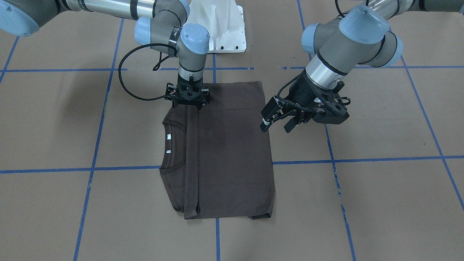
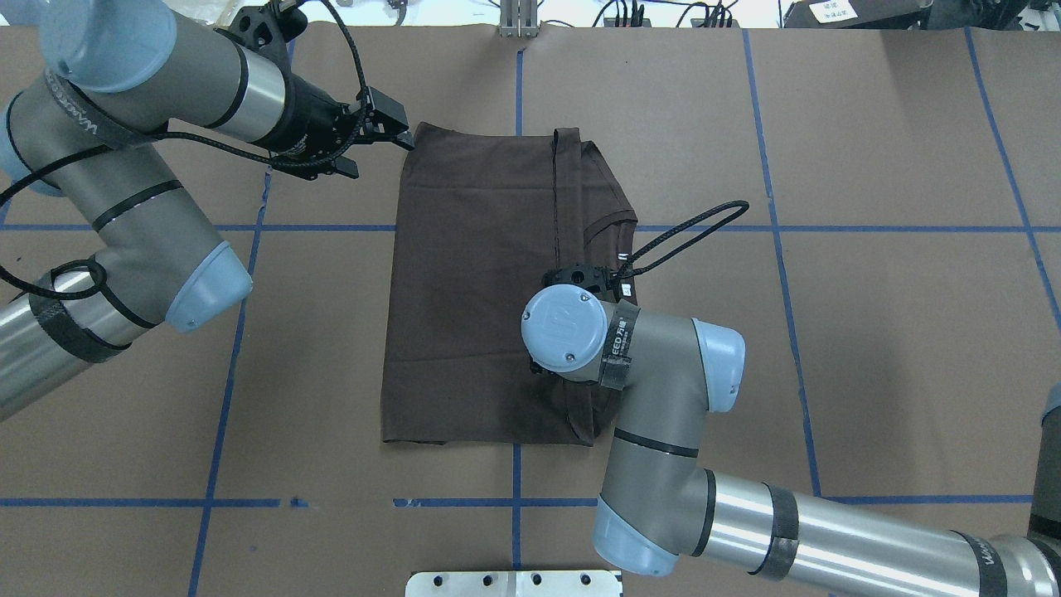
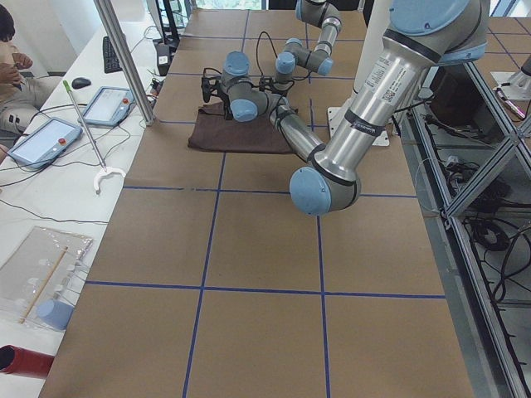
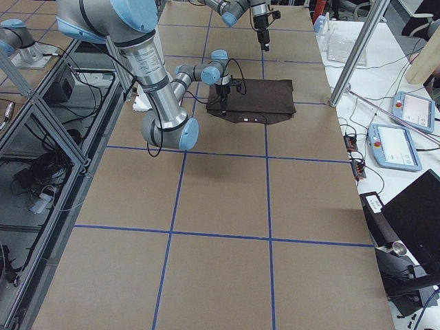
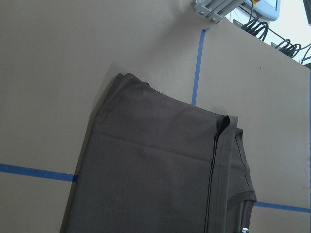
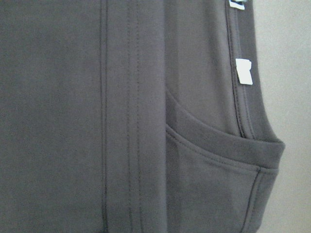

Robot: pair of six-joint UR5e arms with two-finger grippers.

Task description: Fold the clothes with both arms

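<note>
The dark brown T-shirt [image 1: 232,152] [image 2: 472,290] lies flat on the table as a folded rectangle. One layer is turned over towards the collar [image 1: 174,148], leaving two white neck labels [image 1: 168,136] showing. My right gripper [image 1: 187,106] points straight down onto the folded hem edge at the shirt's robot-side end, jaws spread, with no cloth lifted. Its wrist view is filled with the hem stitching and collar [image 6: 223,145]. My left gripper [image 1: 276,127] [image 2: 383,159] hovers open just off the shirt's opposite long edge, empty. Its wrist view looks down on the shirt [image 5: 160,179].
Blue tape lines [image 1: 217,159] grid the brown table. The white pedestal base [image 1: 221,25] stands at the robot side. A bench with tablets [image 3: 50,141] [image 4: 405,137], a metal post [image 3: 124,58] and a seated person [image 3: 8,50] lie beyond the far table edge.
</note>
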